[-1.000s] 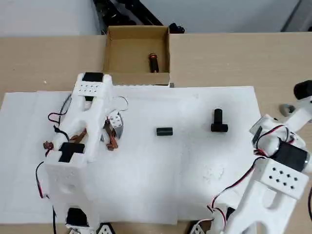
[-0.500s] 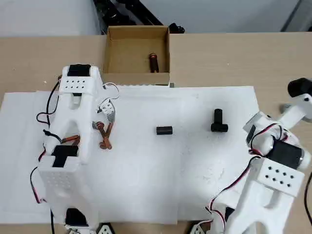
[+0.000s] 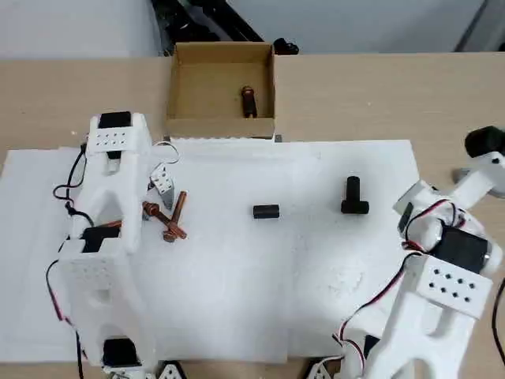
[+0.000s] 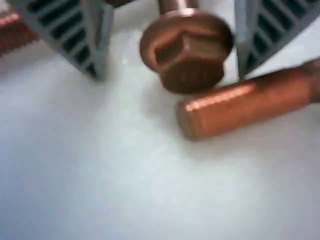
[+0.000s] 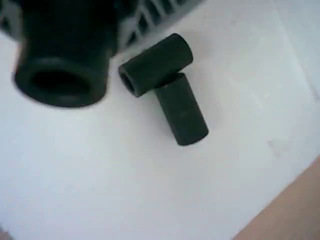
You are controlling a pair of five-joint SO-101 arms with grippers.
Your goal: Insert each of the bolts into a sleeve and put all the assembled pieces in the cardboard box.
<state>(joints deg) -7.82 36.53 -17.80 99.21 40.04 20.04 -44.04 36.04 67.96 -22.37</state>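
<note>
Copper bolts (image 3: 164,221) lie on the white foam near its left side, one (image 3: 180,205) slanting beside the others. My left gripper (image 3: 162,183) hangs just beyond them, open. In the left wrist view its grey fingers (image 4: 75,35) straddle a hex bolt head (image 4: 187,50), with another bolt's shaft (image 4: 250,102) beside it. My right gripper (image 3: 412,212) stays at the foam's right edge, shut on a black sleeve (image 5: 60,62). Two more sleeves (image 3: 353,197) lie touching in a T, also seen as sleeves (image 5: 167,87) in the right wrist view. A single sleeve (image 3: 266,212) lies mid-foam.
The cardboard box (image 3: 183,79) stands open at the back, beyond the foam, with one assembled bolt and sleeve (image 3: 248,101) inside near its right wall. The white foam sheet (image 3: 260,300) covers most of the wooden table.
My left arm swung away to the left and back, uncovering the bolts on the foam. The right arm shifted only slightly.
</note>
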